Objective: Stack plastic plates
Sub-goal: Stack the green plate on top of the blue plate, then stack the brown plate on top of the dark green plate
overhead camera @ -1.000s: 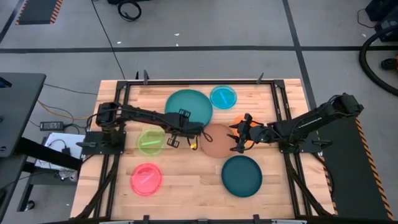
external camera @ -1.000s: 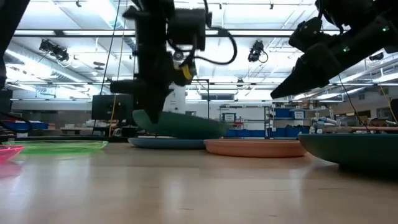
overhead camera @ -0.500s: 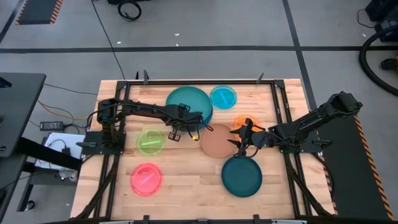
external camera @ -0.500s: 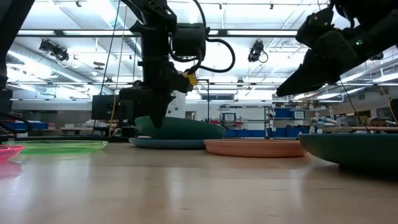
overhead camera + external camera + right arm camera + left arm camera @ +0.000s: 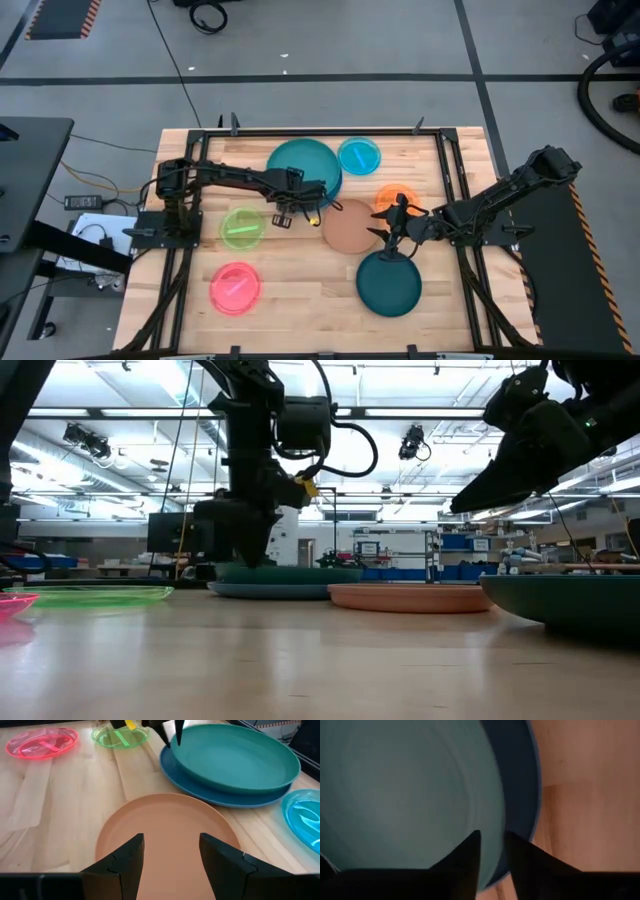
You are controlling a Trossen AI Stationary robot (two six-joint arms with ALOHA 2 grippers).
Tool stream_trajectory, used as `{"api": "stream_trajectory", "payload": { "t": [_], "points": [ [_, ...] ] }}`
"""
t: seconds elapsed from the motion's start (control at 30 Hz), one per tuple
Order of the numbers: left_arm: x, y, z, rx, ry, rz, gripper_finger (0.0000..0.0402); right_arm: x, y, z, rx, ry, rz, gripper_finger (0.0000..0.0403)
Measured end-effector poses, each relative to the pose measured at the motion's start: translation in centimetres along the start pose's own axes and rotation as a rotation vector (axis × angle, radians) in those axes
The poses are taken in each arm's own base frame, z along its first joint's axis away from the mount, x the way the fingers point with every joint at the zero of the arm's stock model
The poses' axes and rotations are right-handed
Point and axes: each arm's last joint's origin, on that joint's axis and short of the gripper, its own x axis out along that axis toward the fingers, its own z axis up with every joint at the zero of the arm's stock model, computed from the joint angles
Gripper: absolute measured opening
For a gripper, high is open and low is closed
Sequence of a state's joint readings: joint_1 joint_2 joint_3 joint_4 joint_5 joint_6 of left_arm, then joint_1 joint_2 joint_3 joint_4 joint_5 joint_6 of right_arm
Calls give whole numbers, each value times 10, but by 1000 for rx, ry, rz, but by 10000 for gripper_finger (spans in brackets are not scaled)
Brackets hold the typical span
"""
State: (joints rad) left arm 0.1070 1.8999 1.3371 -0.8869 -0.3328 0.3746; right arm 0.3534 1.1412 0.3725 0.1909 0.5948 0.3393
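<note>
wood table point(image 5: 300, 300); teal plate point(image 5: 303, 170) atop blue plate point(image 5: 200, 787)

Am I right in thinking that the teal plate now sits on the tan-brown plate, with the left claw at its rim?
Not quite: the teal plate sits on the blue plate, as the right wrist view shows. The tan-brown plate lies bare beside that stack. The left claw is indeed at the teal plate's rim.
</note>
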Motion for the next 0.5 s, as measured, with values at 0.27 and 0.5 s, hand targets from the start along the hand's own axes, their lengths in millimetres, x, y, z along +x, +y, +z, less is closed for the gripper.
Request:
{"api": "stream_trajectory", "payload": {
  "t": [0.27,0.5],
  "points": [
    [-50,-7,4,-94,-225,19,152,0,-1,-1,-9,3,-28,201],
    [-72,-44,31,-124,-449,13,153,-1,-2,-3,-14,25,-27,201]
  ]
}}
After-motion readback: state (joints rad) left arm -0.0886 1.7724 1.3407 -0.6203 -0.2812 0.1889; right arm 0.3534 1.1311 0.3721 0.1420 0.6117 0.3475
